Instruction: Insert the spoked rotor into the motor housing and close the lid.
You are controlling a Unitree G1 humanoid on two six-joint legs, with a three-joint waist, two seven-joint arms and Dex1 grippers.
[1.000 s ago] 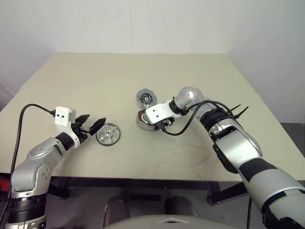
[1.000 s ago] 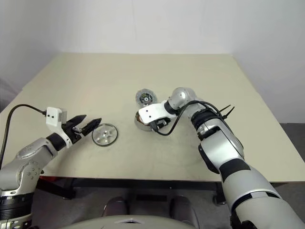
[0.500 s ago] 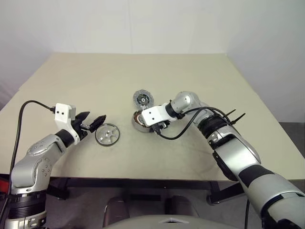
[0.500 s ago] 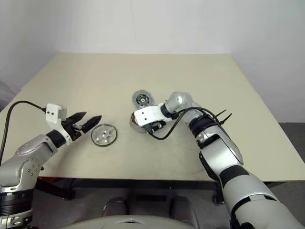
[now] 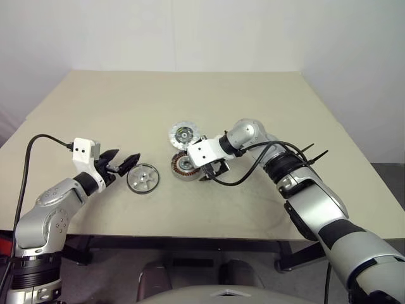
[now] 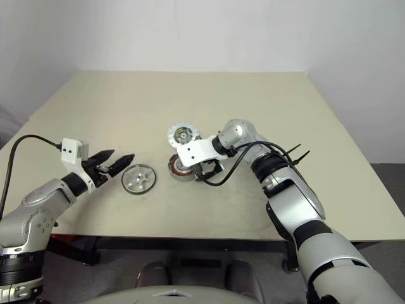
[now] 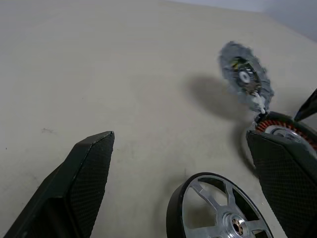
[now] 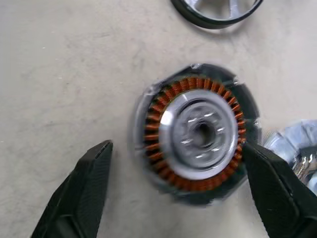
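Your right gripper [image 8: 178,193] hung spread wide over the motor housing [image 5: 185,166], holding nothing, probably lined up to steady it | your left gripper [image 5: 120,166], gaping and empty, faced the spoked rotor [image 5: 142,178] | lid [image 5: 181,135] lay just behind the housing, possibly touching

A beige worktop [image 5: 126,101] with a smooth, matt surface is seen, its far edge set close against a plain white wall [image 5: 190,31]. Its front edge is carried on a dark frame [image 5: 190,243] seen just beneath it. A strip of grey floor [image 5: 387,174] is seen past the worktop's right side, and a narrow strip is seen beyond its left edge.
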